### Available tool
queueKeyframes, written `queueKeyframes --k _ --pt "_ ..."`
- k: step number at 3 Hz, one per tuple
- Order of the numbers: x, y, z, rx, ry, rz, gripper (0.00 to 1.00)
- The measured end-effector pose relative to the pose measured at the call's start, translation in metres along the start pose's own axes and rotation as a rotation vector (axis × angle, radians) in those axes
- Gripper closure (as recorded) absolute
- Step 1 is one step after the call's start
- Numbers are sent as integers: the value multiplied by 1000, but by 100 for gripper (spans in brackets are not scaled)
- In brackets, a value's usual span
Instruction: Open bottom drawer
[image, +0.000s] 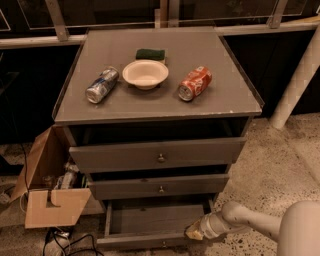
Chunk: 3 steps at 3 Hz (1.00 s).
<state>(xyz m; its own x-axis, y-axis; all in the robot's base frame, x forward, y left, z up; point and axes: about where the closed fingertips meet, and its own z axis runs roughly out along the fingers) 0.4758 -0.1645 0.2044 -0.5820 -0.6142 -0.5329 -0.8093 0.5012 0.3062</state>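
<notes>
The bottom drawer (150, 220) of the grey cabinet stands pulled out, its plain grey floor showing and its slim front panel near the lower frame edge. My gripper (194, 232) sits at the drawer's front right corner, low by the floor, on the end of the white arm (250, 222) that comes in from the lower right. The mid-sized drawer front (160, 186) and the widest drawer front (157, 154) above it each carry a small round knob.
On the cabinet top lie a silver-blue can (101, 85), a white bowl (145, 74), a green sponge (150, 54) and a red can (195, 82). An open cardboard box (50, 195) stands left of the cabinet. A white pole (297, 80) leans at right.
</notes>
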Motion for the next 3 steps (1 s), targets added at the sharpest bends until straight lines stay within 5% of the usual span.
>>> queueKeyframes --k 1,2,3 --pt "0 0 0 0 0 0 11" --pt "0 0 0 0 0 0 0" --pt "0 0 0 0 0 0 0"
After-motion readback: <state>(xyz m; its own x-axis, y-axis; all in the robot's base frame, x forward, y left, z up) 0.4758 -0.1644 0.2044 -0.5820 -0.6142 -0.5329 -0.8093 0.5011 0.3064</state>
